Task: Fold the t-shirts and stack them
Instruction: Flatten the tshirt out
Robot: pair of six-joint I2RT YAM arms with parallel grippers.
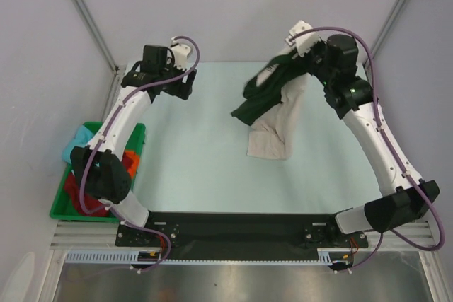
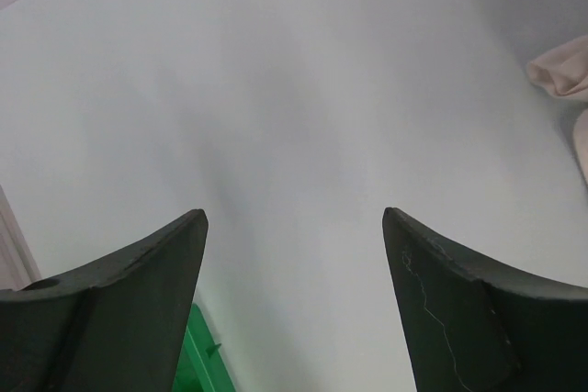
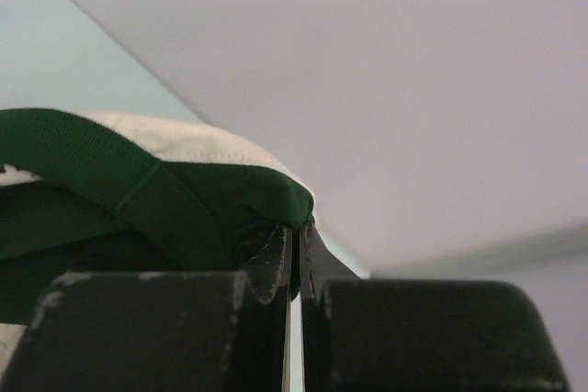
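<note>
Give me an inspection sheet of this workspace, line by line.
Surface: pale table, bare apart from the two shirts just right of the middle.
Job's things: dark green shirt bunched and lifted, cream shirt hanging with it, lower end on the table. Light blue shirt, orange shirt and dark red shirt unfolded in the green bin at the left edge.
Clutter: nothing seen.
Grippers: left gripper open, empty, above the table; right gripper shut on the dark green shirt.
Cables: purple cables run along both arms, clear of the cloth.
Surroundings: grey walls, metal frame posts.
</note>
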